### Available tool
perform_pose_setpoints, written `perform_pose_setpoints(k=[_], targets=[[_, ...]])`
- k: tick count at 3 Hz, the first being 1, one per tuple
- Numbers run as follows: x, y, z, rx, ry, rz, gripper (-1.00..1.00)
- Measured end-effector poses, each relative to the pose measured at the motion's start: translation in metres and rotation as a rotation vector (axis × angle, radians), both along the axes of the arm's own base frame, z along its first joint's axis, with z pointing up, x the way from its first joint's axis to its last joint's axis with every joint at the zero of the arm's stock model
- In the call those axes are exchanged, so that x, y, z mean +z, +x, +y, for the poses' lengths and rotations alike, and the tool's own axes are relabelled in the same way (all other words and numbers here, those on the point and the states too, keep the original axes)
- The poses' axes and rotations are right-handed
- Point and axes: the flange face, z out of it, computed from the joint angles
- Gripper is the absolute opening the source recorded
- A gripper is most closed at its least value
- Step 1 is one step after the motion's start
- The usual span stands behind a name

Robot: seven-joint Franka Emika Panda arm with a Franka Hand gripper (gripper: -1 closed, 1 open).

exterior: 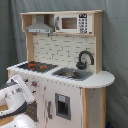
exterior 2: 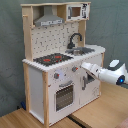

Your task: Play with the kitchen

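Toy kitchen (exterior: 60,75) stands upright in the middle of both exterior views, against a grey curtain (exterior: 117,45). In the second exterior view it sits on a wooden floor or tabletop (exterior 2: 100,112).

Layout, second exterior view: black-red hob (exterior 2: 52,58) on the counter's left half, silver sink (exterior 2: 82,50) to its right, black faucet (exterior 2: 74,39) arching over the sink. Grey hood (exterior 2: 48,20) sits above the hob, with a microwave-style box (exterior 2: 75,11) beside it at the top. Tile-patterned back (exterior 2: 52,37) runs behind the counter. Oven door (exterior 2: 63,95) sits below the hob, knobs (exterior 2: 56,76) just above it.

Arm (exterior 2: 107,74) comes in from the second exterior view's right, white, roughly level with the knob row. Gripper (exterior 2: 83,68) is at the kitchen front, just right of the oven, probably touching the panel near the right knob; contact not clear. Can't tell if the fingers are wide or narrow.

In the first exterior view the arm (exterior: 15,97) fills the lower left corner, in front of the oven side.
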Motion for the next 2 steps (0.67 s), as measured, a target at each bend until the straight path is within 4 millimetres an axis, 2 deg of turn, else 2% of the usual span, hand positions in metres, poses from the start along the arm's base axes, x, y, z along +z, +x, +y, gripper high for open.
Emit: perform_pose_setpoints(k=[2], targets=[[-0.020,0.009,0.007,0.038,0.076,0.011,1.00]])
